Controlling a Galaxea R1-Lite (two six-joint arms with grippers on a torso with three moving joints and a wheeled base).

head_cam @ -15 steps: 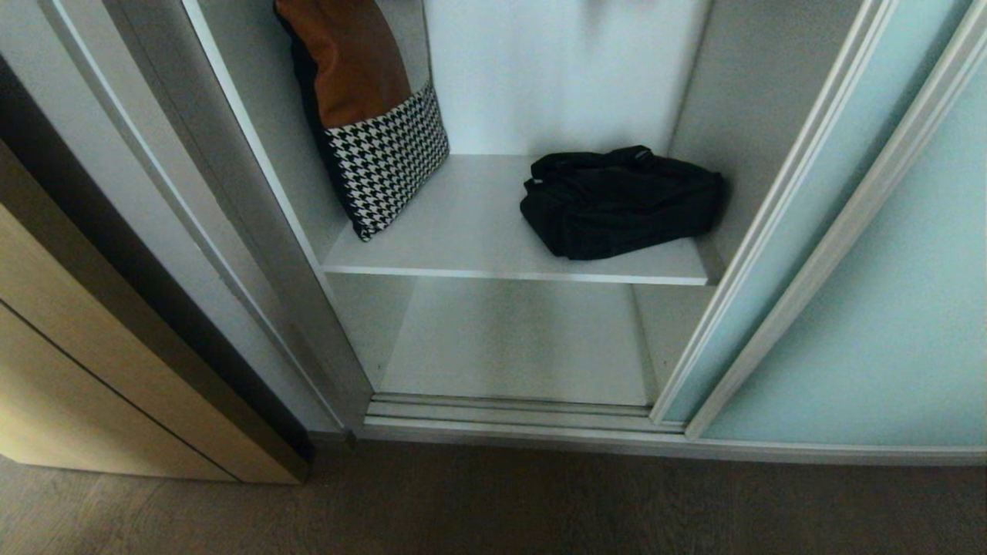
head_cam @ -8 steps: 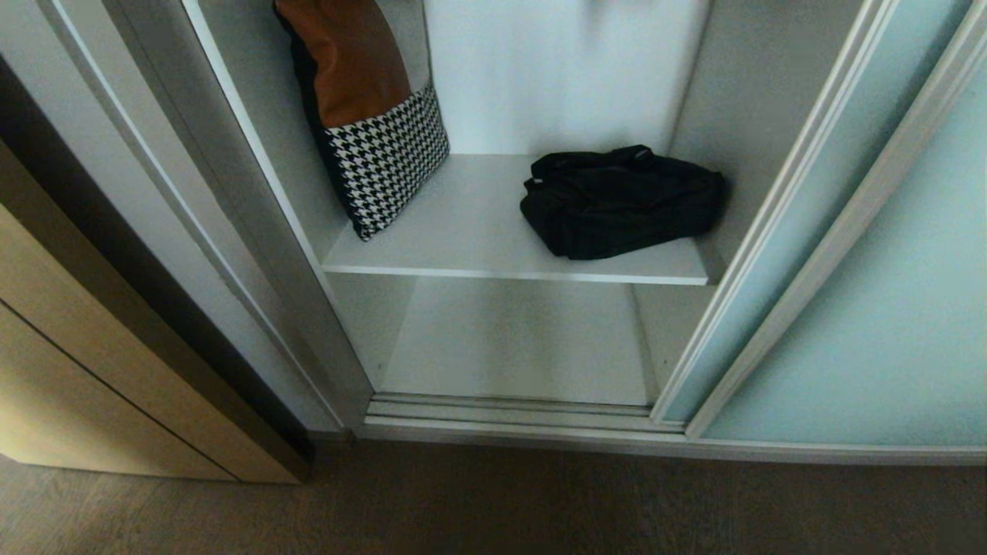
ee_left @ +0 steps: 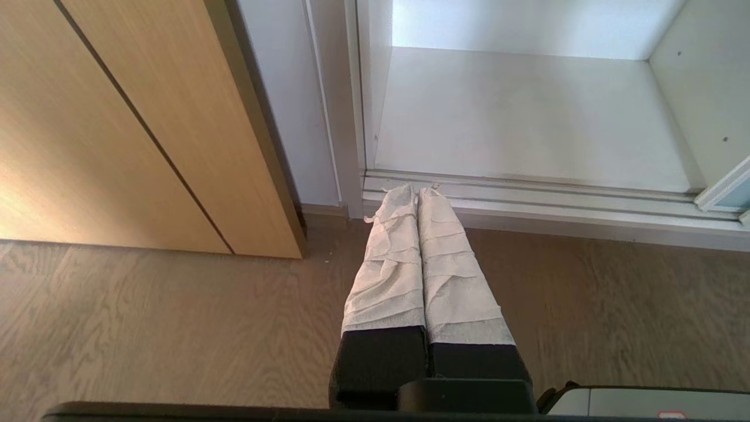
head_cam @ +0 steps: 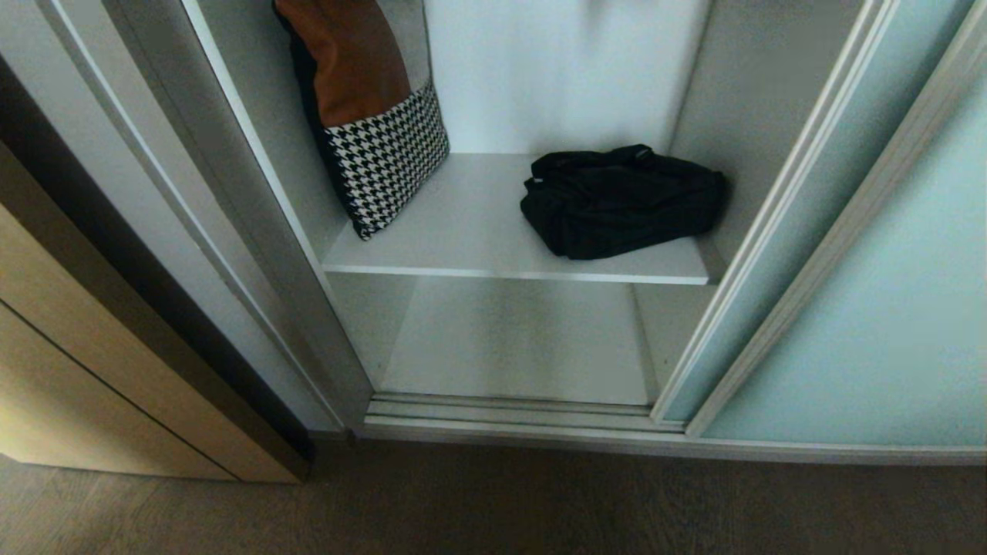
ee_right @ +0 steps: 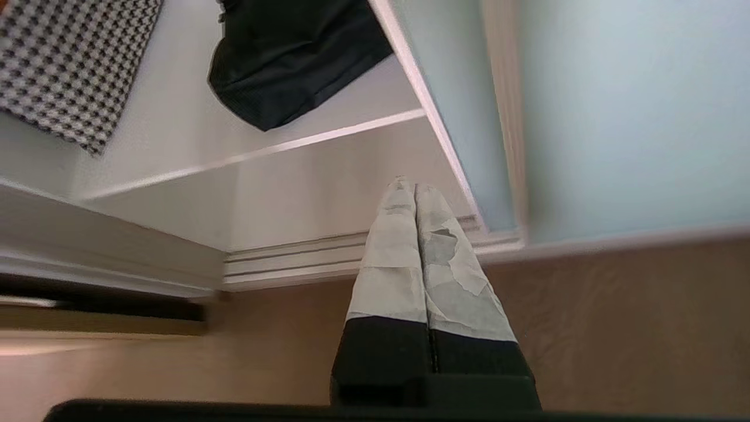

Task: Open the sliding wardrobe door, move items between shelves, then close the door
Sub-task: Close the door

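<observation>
The sliding wardrobe door (head_cam: 871, 308) of frosted aqua glass stands pushed to the right, leaving the wardrobe open. A lumpy black bag (head_cam: 621, 202) lies on the right half of the upper shelf (head_cam: 478, 231), and shows again as the black bag (ee_right: 293, 55) in the right wrist view. The lower shelf (head_cam: 517, 339) below it is bare. My right gripper (ee_right: 408, 186) is shut and empty, out over the floor, pointing at the lower opening beside the door's edge (ee_right: 445, 146). My left gripper (ee_left: 413, 189) is shut and empty, low over the floor before the door track (ee_left: 527, 202). Neither arm shows in the head view.
A brown and houndstooth cushion (head_cam: 370, 116) leans against the left wall on the upper shelf. A light wood cabinet front (head_cam: 92, 385) stands left of the wardrobe. Dark wood floor (head_cam: 493, 501) runs along the front.
None in the head view: the bag, the cushion and the door stay where they were.
</observation>
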